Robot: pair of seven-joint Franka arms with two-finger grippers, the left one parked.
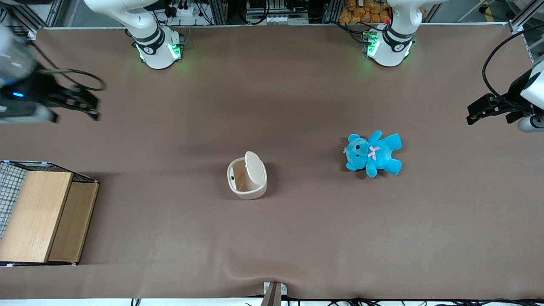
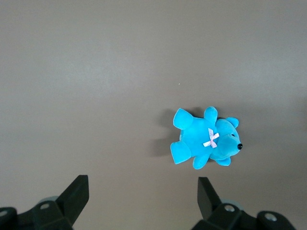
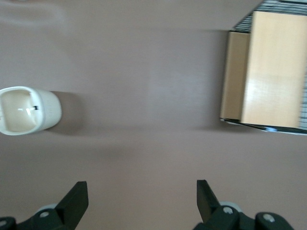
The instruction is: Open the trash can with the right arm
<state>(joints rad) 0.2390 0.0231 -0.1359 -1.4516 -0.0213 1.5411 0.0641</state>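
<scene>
Tool (image 1: 87, 104) well apart from trash can (image 1: 247, 176)

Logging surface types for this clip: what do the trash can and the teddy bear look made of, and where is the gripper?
The trash can looks like smooth cream plastic: even colour, rounded moulded walls, lid raised over a beige inside. The teddy bear looks like soft blue plush, fuzzy-edged, with a pink ribbon bow. The gripper, open, hangs above the table toward the working arm's end, touching neither.

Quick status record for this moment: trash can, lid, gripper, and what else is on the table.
trash can: upright, mid-table
lid: raised on its hinge, beige inside showing
gripper: open, holding nothing, above bare table toward the working arm's end, apart from the can
teddy bear: blue, lying flat, toward the parked arm's end
wooden box: with wire mesh, at the working arm's end
task state: can looks open
</scene>
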